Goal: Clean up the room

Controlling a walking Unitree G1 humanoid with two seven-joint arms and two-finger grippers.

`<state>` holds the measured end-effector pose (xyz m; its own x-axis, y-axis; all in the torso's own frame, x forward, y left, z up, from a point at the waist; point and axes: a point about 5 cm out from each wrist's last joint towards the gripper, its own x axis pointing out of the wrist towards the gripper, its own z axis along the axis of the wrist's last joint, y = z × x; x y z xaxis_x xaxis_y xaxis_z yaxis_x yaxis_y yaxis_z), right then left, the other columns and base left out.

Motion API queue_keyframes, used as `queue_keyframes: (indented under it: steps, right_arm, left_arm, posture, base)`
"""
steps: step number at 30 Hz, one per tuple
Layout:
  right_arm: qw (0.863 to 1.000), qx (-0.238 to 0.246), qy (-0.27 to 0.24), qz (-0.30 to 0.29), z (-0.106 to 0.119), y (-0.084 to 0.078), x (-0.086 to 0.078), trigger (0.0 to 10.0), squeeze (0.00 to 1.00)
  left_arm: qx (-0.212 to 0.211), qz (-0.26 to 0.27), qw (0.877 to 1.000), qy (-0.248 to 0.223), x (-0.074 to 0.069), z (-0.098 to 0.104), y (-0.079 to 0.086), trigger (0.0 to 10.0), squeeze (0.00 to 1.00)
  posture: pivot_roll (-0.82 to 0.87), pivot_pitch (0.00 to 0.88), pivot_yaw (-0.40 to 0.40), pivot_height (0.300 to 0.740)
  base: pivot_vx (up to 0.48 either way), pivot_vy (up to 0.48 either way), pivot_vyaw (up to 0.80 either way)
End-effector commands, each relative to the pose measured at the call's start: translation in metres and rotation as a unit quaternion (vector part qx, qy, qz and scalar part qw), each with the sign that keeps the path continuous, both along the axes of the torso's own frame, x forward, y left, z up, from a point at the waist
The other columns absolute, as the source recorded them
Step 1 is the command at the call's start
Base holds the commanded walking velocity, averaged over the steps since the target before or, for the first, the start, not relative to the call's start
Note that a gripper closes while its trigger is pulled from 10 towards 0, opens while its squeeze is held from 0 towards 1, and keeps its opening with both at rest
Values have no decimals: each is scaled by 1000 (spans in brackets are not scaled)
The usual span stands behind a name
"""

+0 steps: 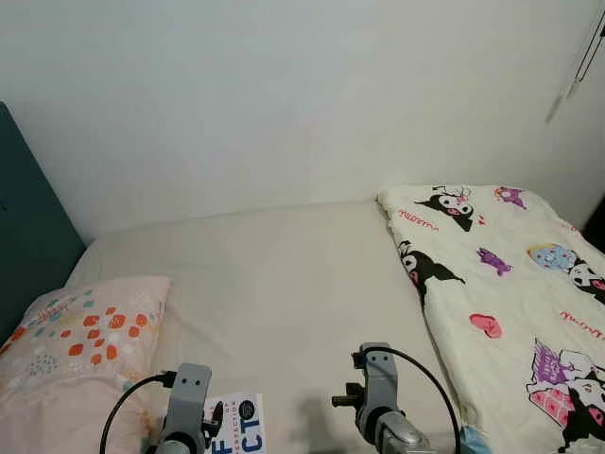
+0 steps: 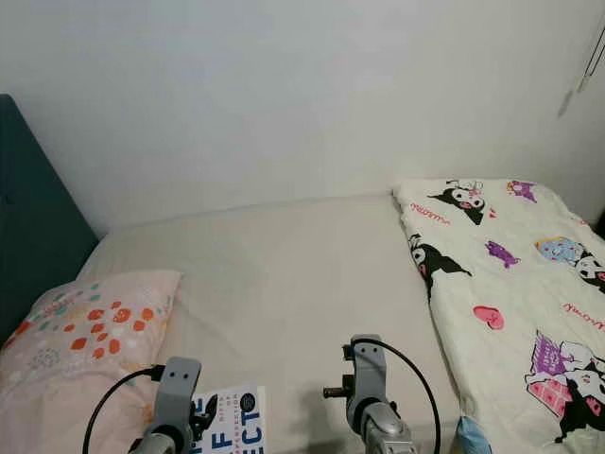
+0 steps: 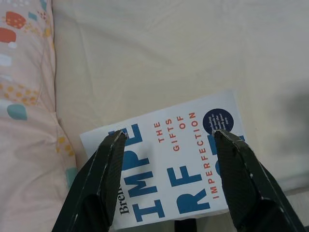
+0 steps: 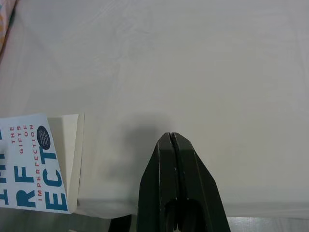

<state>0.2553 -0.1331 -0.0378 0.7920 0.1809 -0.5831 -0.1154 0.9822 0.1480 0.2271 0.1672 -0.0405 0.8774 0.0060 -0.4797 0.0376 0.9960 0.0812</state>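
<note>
White paperback book (image 3: 169, 159) cover: "THE GIFTS OF IMPERFECTION", partial "Bre…" | cream cartoon-print blanket (image 1: 510, 284): pink script, illegible

You are looking down at a bed (image 1: 284, 284) covered with a plain cream sheet, pushed up against a bare white wall (image 1: 284, 95). A dark teal headboard (image 1: 28, 236) stands at its left end. On the right, a cord (image 1: 588, 52) hangs down the wall and throws a faint shadow. The light is soft and even.
</note>
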Motion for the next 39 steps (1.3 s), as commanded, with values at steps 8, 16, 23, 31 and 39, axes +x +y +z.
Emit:
queue_keyframes:
  steps: [8,16,23,31,39]
  right_arm:
    - [1000,6,2,-3,0,2,1,10000,0]
    - [1000,7,4,-3,-1,2,0,10000,0]
    - [1000,7,6,-2,-1,2,-1,10000,0]
    - [1000,7,5,-3,0,2,1,10000,0]
    - [1000,2,4,-1,0,2,1,10000,0]
  left_arm:
    - [-7,6,1000,-2,-2,-1,1,10000,0]
    - [-4,1,1000,-3,-3,-1,0,10000,0]
    - [-2,-3,1000,-4,-3,-1,0,10000,0]
    - [-1,-4,1000,-3,-2,0,-1,10000,0]
    - [-2,2,1000,4,-3,-2,1,10000,0]
  posture:
    - [49,0,-15,740]
    - [50,0,-15,740]
    - [52,0,-15,740]
    - [51,0,-16,740]
    - [49,0,-15,740]
  base:
    - [0,0,0]
    - [0,0,0]
    - [0,0,0]
    - [0,0,0]
    - [0,0,0]
